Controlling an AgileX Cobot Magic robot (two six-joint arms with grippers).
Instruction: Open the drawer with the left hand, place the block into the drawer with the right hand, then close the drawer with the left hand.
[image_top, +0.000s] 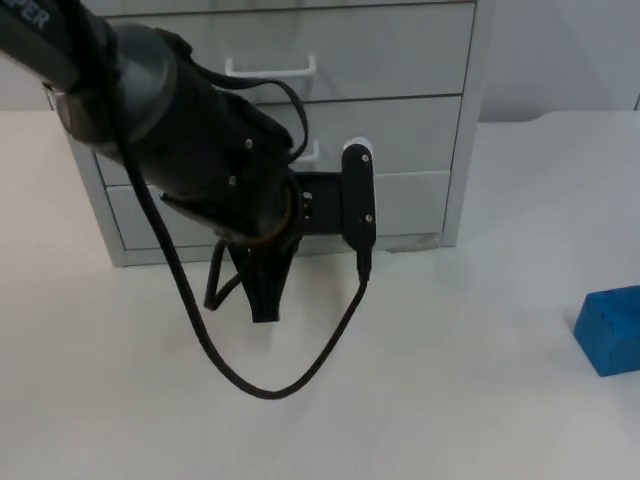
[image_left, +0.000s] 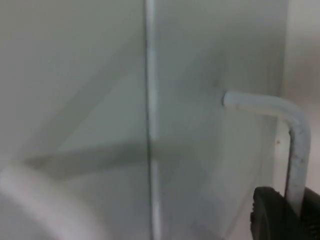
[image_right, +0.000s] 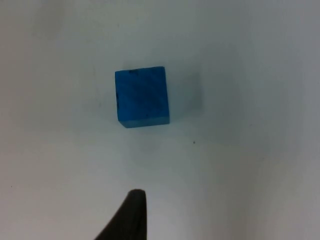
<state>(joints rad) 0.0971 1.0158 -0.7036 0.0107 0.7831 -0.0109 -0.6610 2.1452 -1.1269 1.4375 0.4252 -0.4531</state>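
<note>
Left gripper (image_top: 262, 300) at drawer (image_top: 400, 200) front, jaws closed on the handle; block (image_right: 142, 96) appears light, rigid; grip its flat opposite sides.

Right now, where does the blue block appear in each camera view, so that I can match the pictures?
Top view: the blue block lies at the right edge on the white table, far from the drawer cabinet.
Right wrist view: the block lies on the table, ahead of the black fingertip.
Left wrist view: the camera faces a drawer front and its white handle.
Shared landmark: the white table around the block.
</note>
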